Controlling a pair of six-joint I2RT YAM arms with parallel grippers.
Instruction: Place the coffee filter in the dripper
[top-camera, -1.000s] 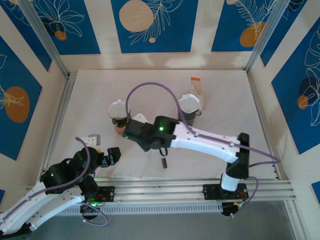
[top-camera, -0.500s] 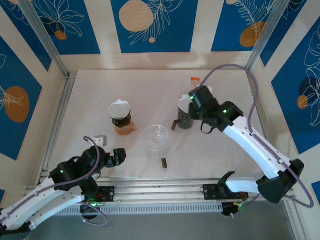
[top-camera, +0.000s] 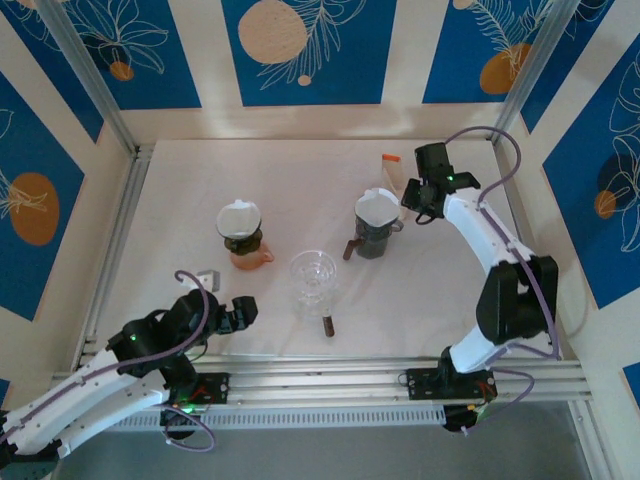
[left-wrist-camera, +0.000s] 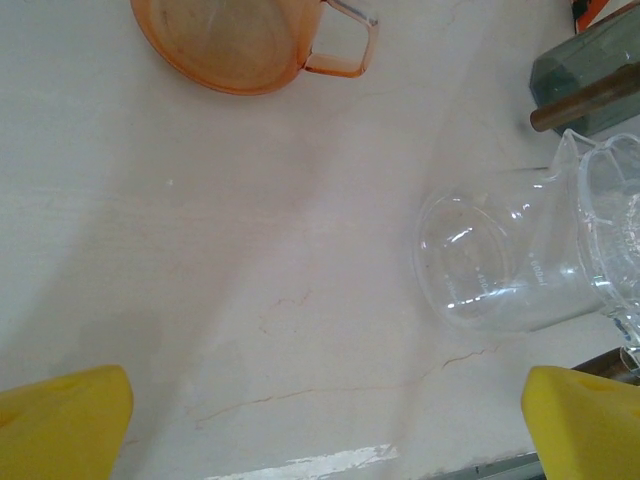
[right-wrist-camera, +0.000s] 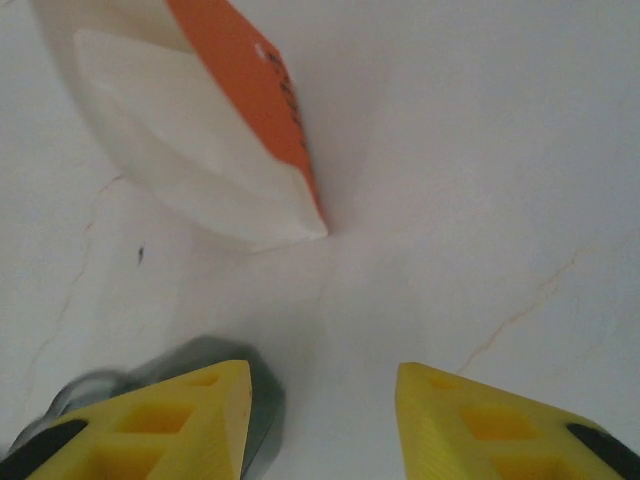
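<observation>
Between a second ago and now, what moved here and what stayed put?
The right tool swung from the middle of the table, beside the orange plastic dripper, to the far right; it now hangs open and empty by the white-and-orange packet. The left tool crept slightly to the right and down, open. The orange dripper, clear glass carafe and dark grey dripper stayed put.
</observation>
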